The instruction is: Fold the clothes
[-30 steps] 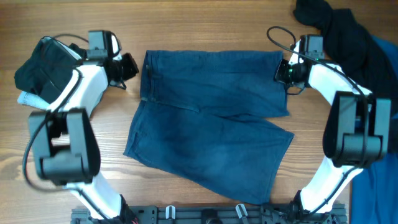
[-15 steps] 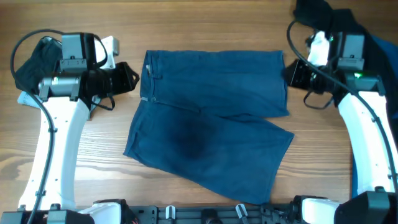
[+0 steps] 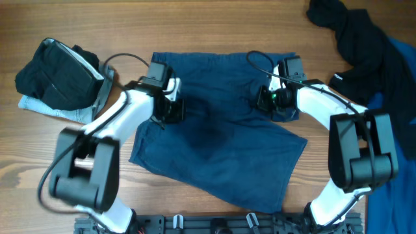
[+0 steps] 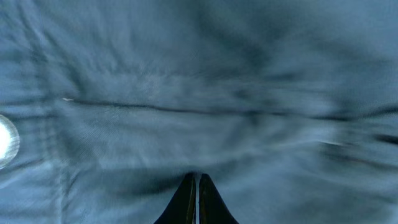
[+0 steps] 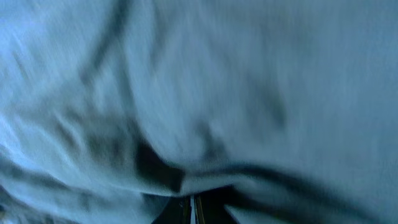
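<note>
Half a second ago both arms stood off the side edges of the shorts; now each has swung inward over the cloth. The left tool has its fingers pressed together, tips down on the teal fabric directly beneath. The right tool is likewise closed, with a dark crease bunched at its tips. I cannot tell whether either has cloth pinched. The shorts lie spread on the surface under and between both tools, not yet folded. This looks like smoothing, or the start of the first fold. Farther outward of the left tool sits a black garment.
</note>
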Motion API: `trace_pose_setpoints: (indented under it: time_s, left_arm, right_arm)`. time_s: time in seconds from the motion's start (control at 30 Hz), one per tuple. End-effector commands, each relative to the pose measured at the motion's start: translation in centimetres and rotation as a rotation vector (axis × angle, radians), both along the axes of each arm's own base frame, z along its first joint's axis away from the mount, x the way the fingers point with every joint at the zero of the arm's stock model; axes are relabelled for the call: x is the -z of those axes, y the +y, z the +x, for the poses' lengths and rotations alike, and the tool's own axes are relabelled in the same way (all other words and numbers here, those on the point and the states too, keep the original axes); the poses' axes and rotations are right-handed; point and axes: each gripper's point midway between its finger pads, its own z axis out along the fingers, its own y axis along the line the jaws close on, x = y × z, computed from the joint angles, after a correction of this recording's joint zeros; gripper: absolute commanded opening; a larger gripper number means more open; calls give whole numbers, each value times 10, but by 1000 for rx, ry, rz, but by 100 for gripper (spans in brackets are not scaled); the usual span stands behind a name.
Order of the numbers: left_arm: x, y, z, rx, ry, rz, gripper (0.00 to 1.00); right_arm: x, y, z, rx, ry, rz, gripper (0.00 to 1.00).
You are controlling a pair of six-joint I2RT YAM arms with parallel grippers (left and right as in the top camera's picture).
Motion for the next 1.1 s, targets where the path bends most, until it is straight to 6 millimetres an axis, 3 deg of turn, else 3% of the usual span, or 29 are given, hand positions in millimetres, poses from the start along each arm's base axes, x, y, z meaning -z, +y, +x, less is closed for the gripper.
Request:
trace_pose_setpoints:
  time_s: [0.0, 0.1, 0.2, 0.27, 0.37, 0.47, 0.57, 0.67, 0.77, 0.87, 0.97, 1.07]
  left_arm:
    - [31, 24, -11, -117, 89, 139, 4]
    - [35, 35, -15, -137, 116, 176, 4]
    - [34, 41, -8, -159, 93, 176, 4]
    - [33, 43, 2, -175, 61, 163, 4]
    - [25, 42, 21, -191, -3, 138, 4]
    - [-2, 39, 37, -190, -56, 121, 5]
    - [-34, 43, 44, -206, -99, 110, 8]
    - [-68, 45, 38, -219, -115, 67, 16]
    - [-95, 53, 7, -257, -69, 56, 25]
    - [-113, 66, -28, -329, 9, 73, 27]
    - [-119, 78, -61, -402, 93, 102, 27]
    - [-109, 89, -88, -488, 143, 150, 33]
  right_arm:
    - [55, -14, -4, 109, 107, -62, 4]
    - [71, -19, 7, 160, 127, -52, 4]
    - [69, -19, 34, 146, 65, -48, 5]
    - [57, -16, 55, 118, -4, -45, 4]
    - [30, -12, 75, 35, -92, -47, 12]
    - [-7, -23, 81, -16, -147, -75, 26]
    - [-41, -43, 79, -18, -189, -101, 29]
    - [-87, -64, 67, 2, -222, -112, 29]
    - [-127, -78, 41, 13, -226, -125, 34]
    - [-168, -84, 10, -13, -259, -146, 38]
    - [-210, -82, -24, -8, -304, -148, 49]
    - [-226, -81, -62, 14, -268, -137, 53]
